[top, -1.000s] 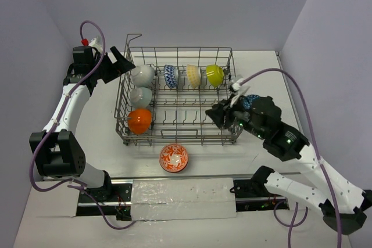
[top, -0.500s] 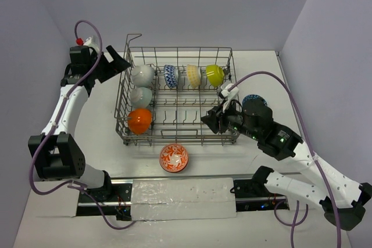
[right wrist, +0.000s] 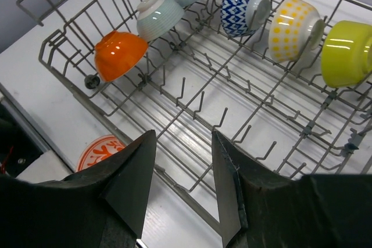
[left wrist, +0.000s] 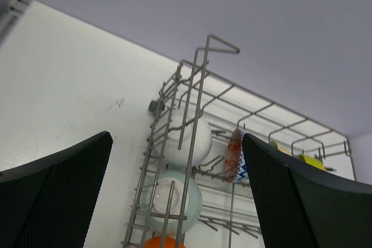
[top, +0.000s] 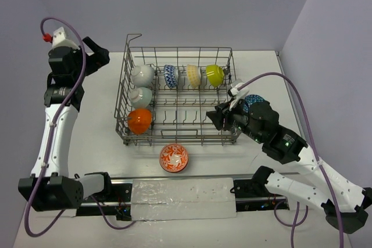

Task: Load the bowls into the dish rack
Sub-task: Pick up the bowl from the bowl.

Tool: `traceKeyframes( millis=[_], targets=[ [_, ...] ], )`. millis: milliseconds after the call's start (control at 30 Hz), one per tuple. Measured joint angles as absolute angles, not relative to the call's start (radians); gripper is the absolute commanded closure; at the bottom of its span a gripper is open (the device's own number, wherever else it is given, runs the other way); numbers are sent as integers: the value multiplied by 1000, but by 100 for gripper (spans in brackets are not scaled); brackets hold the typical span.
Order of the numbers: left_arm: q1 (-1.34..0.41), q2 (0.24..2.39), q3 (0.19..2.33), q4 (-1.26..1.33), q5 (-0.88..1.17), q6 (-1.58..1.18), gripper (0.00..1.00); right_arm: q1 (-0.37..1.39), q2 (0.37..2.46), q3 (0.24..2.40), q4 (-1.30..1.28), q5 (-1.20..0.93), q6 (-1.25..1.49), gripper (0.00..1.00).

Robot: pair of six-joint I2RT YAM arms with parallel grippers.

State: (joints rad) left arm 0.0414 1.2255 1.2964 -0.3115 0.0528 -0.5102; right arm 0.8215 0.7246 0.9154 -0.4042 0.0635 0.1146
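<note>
The grey wire dish rack (top: 177,136) stands mid-table. In it, a white bowl (top: 142,75), a pale grey bowl (top: 141,96) and an orange bowl (top: 139,120) stand in the left column. A blue-white bowl (top: 170,76), a pale yellow bowl (top: 193,75) and a lime bowl (top: 214,75) stand along the back row. A red-white bowl (top: 174,158) lies on the table before the rack. A dark-blue patterned bowl (top: 253,102) lies right of the rack, partly hidden by my right arm. My left gripper (top: 100,57) is open and empty, left of the rack. My right gripper (top: 216,117) is open and empty over the rack's front right corner.
The rack's raised corner loop (left wrist: 224,43) stands at its back left. The rack's middle and front rows of tines (right wrist: 200,105) hold nothing. Purple walls close in the back and both sides. A white taped strip (top: 183,197) runs along the near edge.
My left arm has pulled back to the left and risen, away from the rack's corner. My right gripper has shifted a little over the rack's front right corner.
</note>
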Motion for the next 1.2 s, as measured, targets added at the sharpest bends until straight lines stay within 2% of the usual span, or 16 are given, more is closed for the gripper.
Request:
traceKeyframes(
  millis=[267,567,767,933,1033,1200],
  targets=[
    [31,1089,1332,-250,6,-513,1,822,716,908,-403,165,142,47],
    [-2,1112,1405,-113,365,-624,1,822,614,858,-401,460,229,44],
    [-247,1177,1430,-125,411,-614,1,822,514,815,-404,674,300,44],
    [-403,1254,1513,-167,412,-557,1,822,467,800,-403,767,325,44],
    [-526,1304,1573,-228,373,-484,6,822,470,791,-406,788,329,43],
    [-694,1342,1609,-365,269,-367,26,822,480,791,-406,815,337,41]
  ],
)
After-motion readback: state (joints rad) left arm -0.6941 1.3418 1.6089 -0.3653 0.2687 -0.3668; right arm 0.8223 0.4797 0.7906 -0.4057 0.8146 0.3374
